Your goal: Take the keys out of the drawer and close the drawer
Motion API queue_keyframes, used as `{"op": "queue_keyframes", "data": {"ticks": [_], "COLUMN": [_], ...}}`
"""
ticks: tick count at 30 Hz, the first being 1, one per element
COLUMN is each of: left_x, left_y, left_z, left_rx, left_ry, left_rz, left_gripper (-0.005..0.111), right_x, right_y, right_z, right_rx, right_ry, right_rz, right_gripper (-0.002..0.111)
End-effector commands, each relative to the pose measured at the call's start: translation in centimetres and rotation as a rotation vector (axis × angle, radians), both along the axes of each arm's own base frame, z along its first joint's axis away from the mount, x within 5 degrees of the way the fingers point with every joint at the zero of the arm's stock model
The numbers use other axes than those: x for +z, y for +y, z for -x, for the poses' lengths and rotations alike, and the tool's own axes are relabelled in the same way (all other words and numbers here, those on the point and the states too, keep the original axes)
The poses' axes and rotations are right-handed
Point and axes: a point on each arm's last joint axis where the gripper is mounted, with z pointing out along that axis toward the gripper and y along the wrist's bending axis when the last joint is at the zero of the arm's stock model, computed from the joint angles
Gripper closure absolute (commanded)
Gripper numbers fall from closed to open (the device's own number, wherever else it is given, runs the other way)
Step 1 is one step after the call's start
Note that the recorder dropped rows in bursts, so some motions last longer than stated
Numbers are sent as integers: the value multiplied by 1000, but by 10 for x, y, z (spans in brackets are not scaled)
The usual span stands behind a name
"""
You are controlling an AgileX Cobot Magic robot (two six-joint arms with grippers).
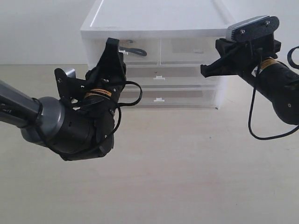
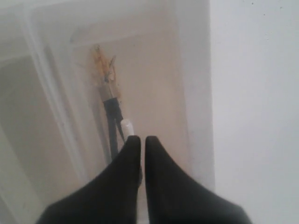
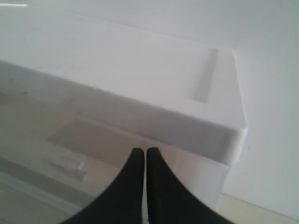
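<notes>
Both my jaws are pressed shut on nothing: my left gripper (image 1: 112, 44) hangs left of centre, tips close before the drawer (image 1: 152, 56), the top-left one of the white unit (image 1: 159, 18), with the keys (image 1: 133, 50) lying dark behind its cloudy front, while my right gripper (image 1: 204, 70) hovers at upper right.

Pale beige table (image 1: 177, 177) — white drawer unit (image 1: 187, 100) standing at far edge.
</notes>
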Motion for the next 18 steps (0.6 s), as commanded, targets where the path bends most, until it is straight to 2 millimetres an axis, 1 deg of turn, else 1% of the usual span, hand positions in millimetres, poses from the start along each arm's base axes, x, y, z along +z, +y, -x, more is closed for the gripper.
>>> {"op": "queue_keyframes", "data": {"ticks": [1,3,6,8,10,11,13,15,18], "left_x": [6,9,5,4,4,5,6,1,-12], "left_y": [0,-2,-5,-4,-8,-11,-9,-6,0], "left_z": [-6,-8,-10,-11,-6,-4,-4,1,11], "left_rx": [34,40,29,39,-2,0,23,14,-23], "left_ry": [-20,-23,40,40,14,5,-7,-3,34], "left_rz": [51,75,86,83,62,67,72,46,12], "left_gripper": [103,103,103,103,103,103,103,103,103], "right_x": [5,7,8,7,6,6,6,5,5], "right_y": [2,2,2,2,2,2,2,2,2], "right_z": [-5,-8,-10,-10,-10,-10,-10,-10,-10], "right_rx": [1,0,-2,-3,-3,-3,-3,-3,-3], "right_ry": [-20,-21,-1,6,9,8,13,18,18], "right_rz": [7,7,16,18,24,28,30,32,32], "right_gripper": [109,109,109,109,109,109,109,109,109]}}
